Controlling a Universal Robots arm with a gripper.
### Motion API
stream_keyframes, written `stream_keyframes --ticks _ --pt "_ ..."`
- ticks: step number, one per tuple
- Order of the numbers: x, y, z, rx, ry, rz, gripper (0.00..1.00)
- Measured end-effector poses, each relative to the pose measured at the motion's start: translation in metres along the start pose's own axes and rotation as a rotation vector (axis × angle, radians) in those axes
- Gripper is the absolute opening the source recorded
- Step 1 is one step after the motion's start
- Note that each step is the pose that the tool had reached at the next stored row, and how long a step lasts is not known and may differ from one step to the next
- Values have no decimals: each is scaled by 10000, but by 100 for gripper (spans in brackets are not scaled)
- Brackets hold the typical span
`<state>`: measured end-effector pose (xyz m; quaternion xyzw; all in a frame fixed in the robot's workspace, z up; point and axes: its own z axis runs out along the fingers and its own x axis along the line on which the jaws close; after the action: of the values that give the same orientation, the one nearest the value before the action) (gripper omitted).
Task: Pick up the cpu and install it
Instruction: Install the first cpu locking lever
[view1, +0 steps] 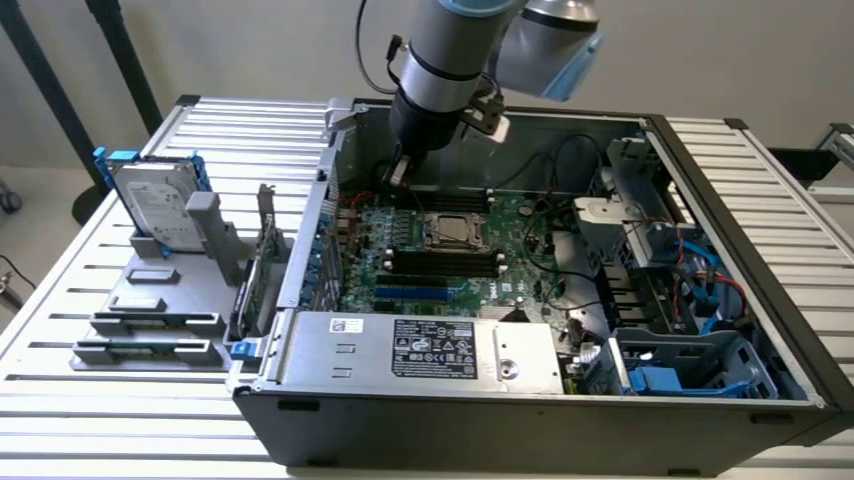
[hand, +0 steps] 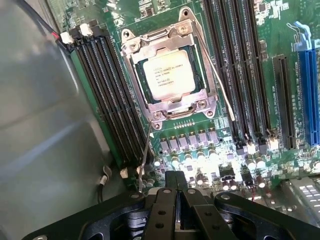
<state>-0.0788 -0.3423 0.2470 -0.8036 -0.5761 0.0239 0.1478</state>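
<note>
The cpu (hand: 169, 75), a small square chip with a pale metal top, lies inside its silver socket frame (hand: 165, 37) on the green motherboard (hand: 280, 30). In the exterior view the cpu (view1: 454, 231) sits in the middle of the board inside the open computer case (view1: 534, 400). My gripper (view1: 398, 178) hangs over the far part of the board, behind the socket and apart from the chip. Its black fingers (hand: 165, 200) are pressed together and shut, with nothing between them. A thin wire lever (hand: 220, 82) runs along one side of the socket.
Black memory slots (hand: 107, 100) flank the socket on both sides. A silver power supply (view1: 427, 350) fills the case's near edge, and a drive cage with blue cables (view1: 694, 290) stands at the exterior view's right. Outside, a hard drive (view1: 150, 200) in a blue frame stands on a grey holder (view1: 147, 320).
</note>
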Motion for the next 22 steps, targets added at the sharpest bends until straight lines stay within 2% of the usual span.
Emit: stream_keyframes --ticks 5,8,11,13,20,22 --pt "-45 -124 28 40 139 18 11" --pt "-57 -157 39 59 273 117 11" --pt "-63 -167 51 83 469 282 11" --pt "-65 -165 64 68 593 499 11" --pt "-74 -147 127 -72 1044 1633 11" --pt "-75 -145 134 -92 1189 1912 11"
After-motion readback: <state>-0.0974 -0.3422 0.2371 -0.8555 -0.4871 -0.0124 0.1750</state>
